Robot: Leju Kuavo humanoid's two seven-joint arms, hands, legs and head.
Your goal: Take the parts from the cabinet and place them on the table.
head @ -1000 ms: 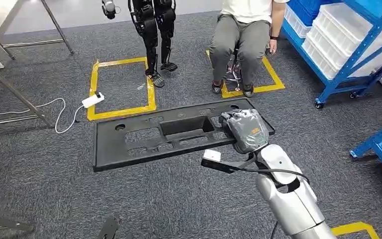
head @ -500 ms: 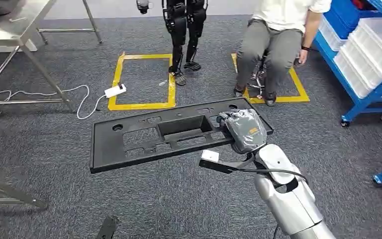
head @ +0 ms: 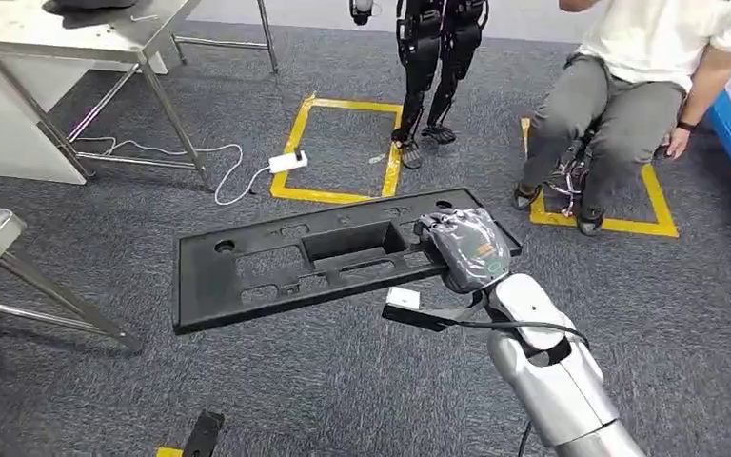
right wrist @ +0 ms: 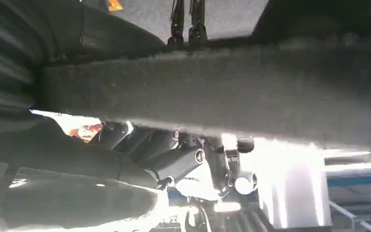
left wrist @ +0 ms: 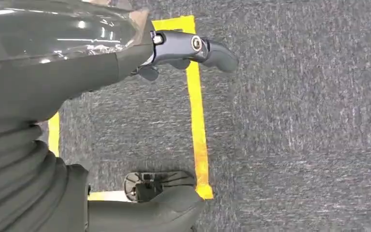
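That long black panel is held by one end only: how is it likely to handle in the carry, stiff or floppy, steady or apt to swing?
The black panel looks stiff: gripped by the right hand at one end, it juts out with no visible sag. With many cutouts, it is probably light for its size. Held so far off centre, it may swing or twist in the hand as the robot turns.

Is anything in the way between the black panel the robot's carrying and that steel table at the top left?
Nothing visible stands on the carpet between them. The right robot hand holds the black panel by one end; the steel table is ahead to the left. A white power strip and its cable lie beside the table legs.
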